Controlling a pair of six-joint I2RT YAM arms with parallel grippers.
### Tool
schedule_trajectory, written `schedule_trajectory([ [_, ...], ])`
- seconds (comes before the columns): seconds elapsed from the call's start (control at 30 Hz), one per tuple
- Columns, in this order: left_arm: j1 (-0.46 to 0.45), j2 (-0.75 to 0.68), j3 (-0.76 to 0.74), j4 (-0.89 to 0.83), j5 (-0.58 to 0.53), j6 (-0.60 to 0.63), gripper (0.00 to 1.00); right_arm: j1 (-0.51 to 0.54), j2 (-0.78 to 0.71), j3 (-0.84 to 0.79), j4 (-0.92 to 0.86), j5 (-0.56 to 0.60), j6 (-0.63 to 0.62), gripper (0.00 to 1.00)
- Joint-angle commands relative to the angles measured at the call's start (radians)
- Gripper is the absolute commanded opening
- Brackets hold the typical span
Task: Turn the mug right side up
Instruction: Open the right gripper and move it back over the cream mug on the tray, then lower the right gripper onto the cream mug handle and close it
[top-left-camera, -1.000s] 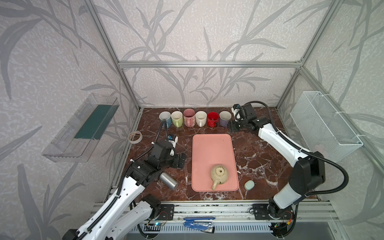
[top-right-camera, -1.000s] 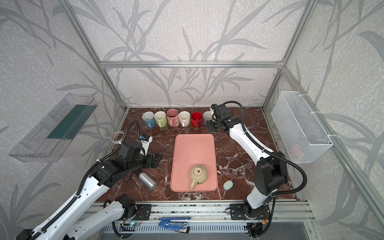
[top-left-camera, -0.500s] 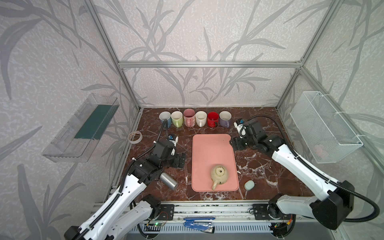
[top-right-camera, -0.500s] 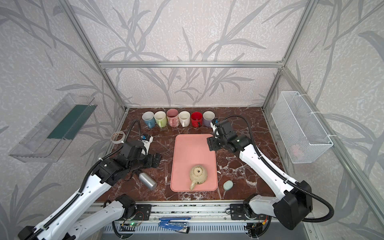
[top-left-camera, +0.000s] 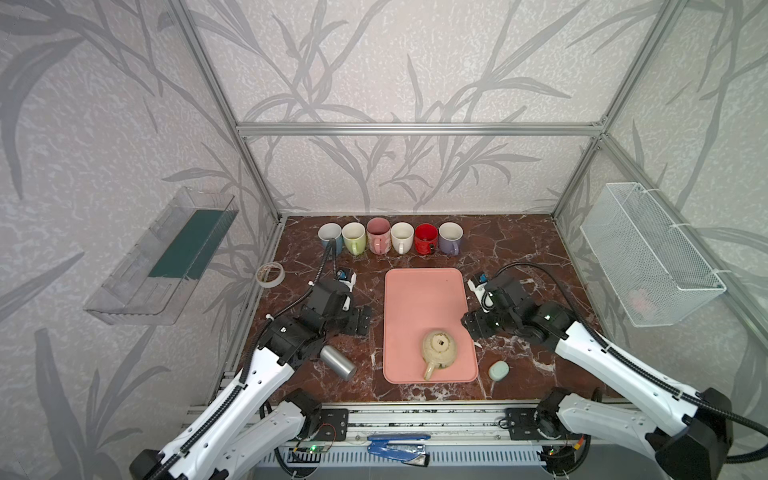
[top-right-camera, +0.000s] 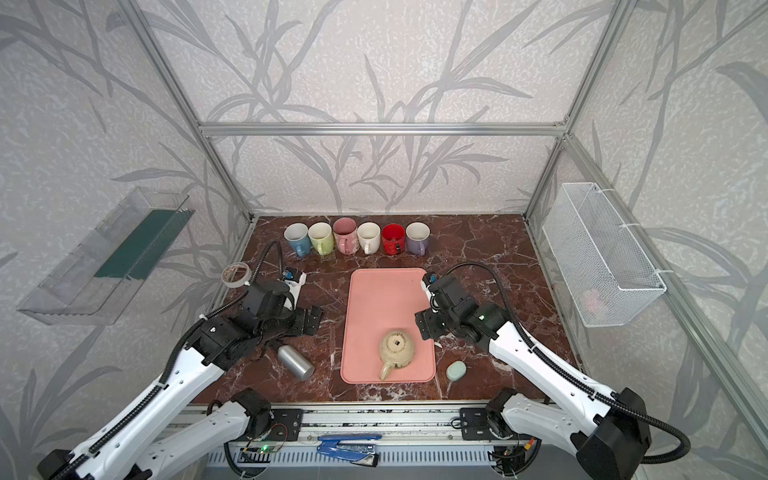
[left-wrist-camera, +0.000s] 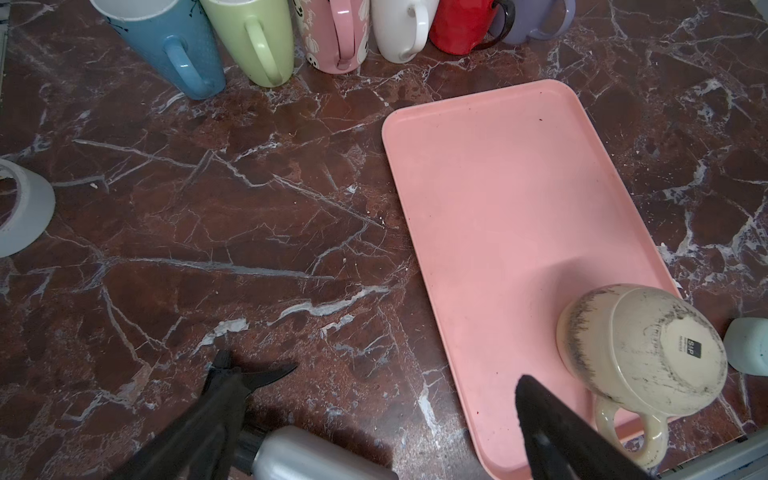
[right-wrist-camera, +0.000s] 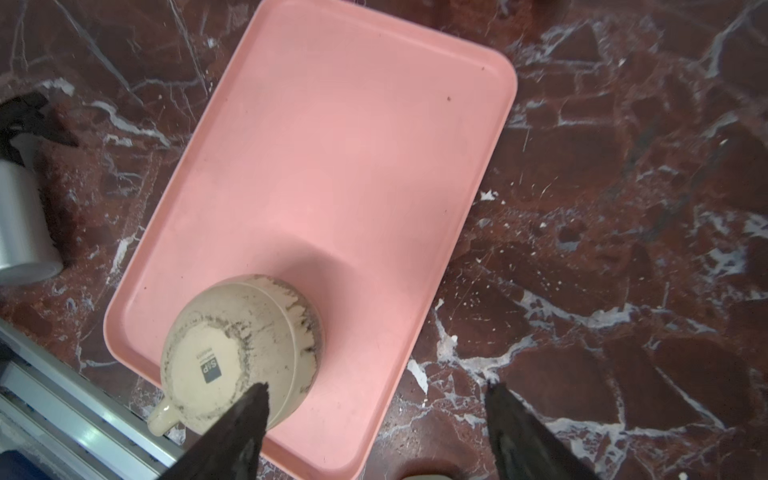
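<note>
A clear plastic wall shelf with a dark green insert (top-left-camera: 166, 257) is mounted on the left wall. On the brown marble-pattern tabletop (top-left-camera: 519, 249), a roll of pale tape (top-left-camera: 270, 274) lies flat near the left edge. The left gripper (top-left-camera: 360, 320) sits low over bare tabletop between the tape and the tray, its jaws spread wide with nothing between them. Just beside the left arm, a silver metal cylinder (top-left-camera: 337, 362) lies on its side. A row of six upright ceramic mugs (top-left-camera: 378, 237) stands along the back wall, handles facing forward. The flat pink rectangular tray (top-left-camera: 419, 299) occupies the centre. The speckled beige ceramic mug (top-left-camera: 439, 349) stands upside down on the near right part of the tray, base up, handle pointing toward the near edge. The right gripper (top-left-camera: 471, 326) is at the tray's right edge, near the mug but apart from it, jaws spread and empty. A small pale green oval object (top-left-camera: 498, 370) lies just right of the tray's near corner. A white wire mesh basket (top-left-camera: 665, 266) hangs on the right wall.
</note>
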Motion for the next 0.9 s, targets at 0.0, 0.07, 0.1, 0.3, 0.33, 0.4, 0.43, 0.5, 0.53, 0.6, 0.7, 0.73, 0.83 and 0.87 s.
schedule_trajectory([
  [0.0,-0.003,0.004,-0.009,-0.027,-0.024,0.019,0.99,0.029,-0.01,-0.034,0.034,-0.005,0.041,0.82],
  [0.07,-0.002,0.008,-0.009,-0.027,-0.025,0.018,0.99,0.045,-0.014,-0.05,0.044,-0.015,0.052,0.81],
  [0.1,-0.003,0.007,-0.009,-0.029,-0.025,0.017,0.99,0.056,-0.016,-0.062,0.046,-0.019,0.059,0.82],
  [0.3,-0.004,0.009,-0.009,-0.027,-0.026,0.019,0.99,0.124,-0.039,-0.126,0.05,-0.028,0.079,0.82],
  [0.33,-0.004,0.009,-0.009,-0.028,-0.024,0.019,0.99,0.131,-0.045,-0.132,0.046,-0.031,0.081,0.82],
  [0.4,-0.004,0.012,-0.009,-0.028,-0.023,0.019,0.99,0.142,-0.056,-0.141,0.04,-0.036,0.084,0.81],
  [0.43,-0.004,0.012,-0.01,-0.029,-0.023,0.019,0.99,0.148,-0.063,-0.146,0.038,-0.04,0.087,0.81],
  [0.5,-0.005,0.012,-0.009,-0.029,-0.024,0.02,0.99,0.161,-0.074,-0.153,0.038,-0.047,0.092,0.8],
  [0.53,-0.005,0.013,-0.009,-0.028,-0.025,0.02,0.99,0.168,-0.076,-0.158,0.038,-0.051,0.095,0.8],
  [0.6,-0.006,0.014,-0.01,-0.029,-0.025,0.019,0.99,0.185,-0.075,-0.163,0.04,-0.055,0.105,0.79],
  [0.7,-0.006,0.017,-0.009,-0.029,-0.025,0.02,0.99,0.218,-0.063,-0.178,0.063,-0.053,0.127,0.79],
  [0.73,-0.005,0.017,-0.009,-0.029,-0.024,0.019,0.99,0.226,-0.057,-0.184,0.072,-0.053,0.133,0.79],
  [0.83,-0.006,0.018,-0.009,-0.029,-0.022,0.019,0.99,0.243,-0.03,-0.187,0.097,-0.05,0.146,0.78],
  [0.87,-0.006,0.02,-0.009,-0.029,-0.022,0.02,0.99,0.248,-0.018,-0.185,0.105,-0.05,0.151,0.78],
])
